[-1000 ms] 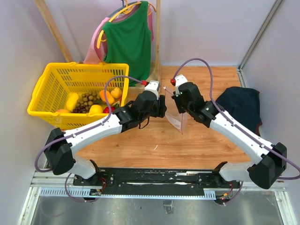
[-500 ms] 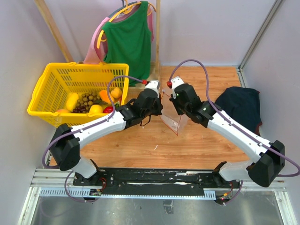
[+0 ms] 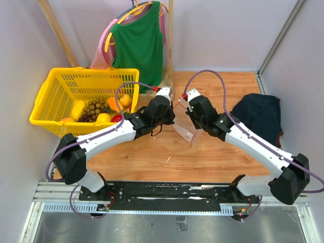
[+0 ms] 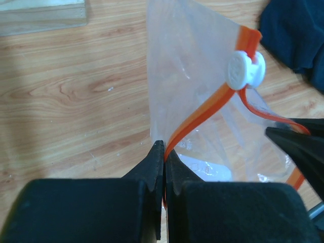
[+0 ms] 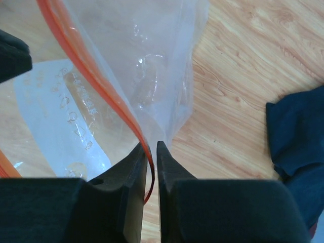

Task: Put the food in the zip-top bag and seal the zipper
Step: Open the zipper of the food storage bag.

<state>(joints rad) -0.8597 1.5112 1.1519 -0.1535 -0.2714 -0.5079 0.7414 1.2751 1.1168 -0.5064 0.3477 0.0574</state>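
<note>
Top view: clear crinkly plastic zip-top bag (image 3: 186,130) held up between the two arms over the middle of the light wooden surface (image 3: 152,152). Cannot tell whether its lower corner touches the wood.

Left wrist view: left gripper (image 4: 163,151), jaws clenched on the thin red-orange plastic zipper strip (image 4: 202,112) at the bag's mouth. From the jaws the strip runs up and right to a small white plastic slider (image 4: 245,69) sitting on it near the far end. Past the slider a second orange line drops toward the dark finger at the right edge, so the two lips stand apart there.

Right wrist view: right gripper (image 5: 152,151), jaws slightly open and closing on the orange strip of the bag's other lip, with clear film fanning away above them.

Glossy toy fruits and vegetables (image 3: 101,109) (yellow, orange, red, and a grape-like cluster) lie in the yellow plastic lattice basket (image 3: 50,104) at far left, well apart from the bag.

Dark navy cloth heap (image 3: 260,114) on the surface at right. Green sleeveless top (image 3: 137,43) hangs on a yellow hanger at the far side.
</note>
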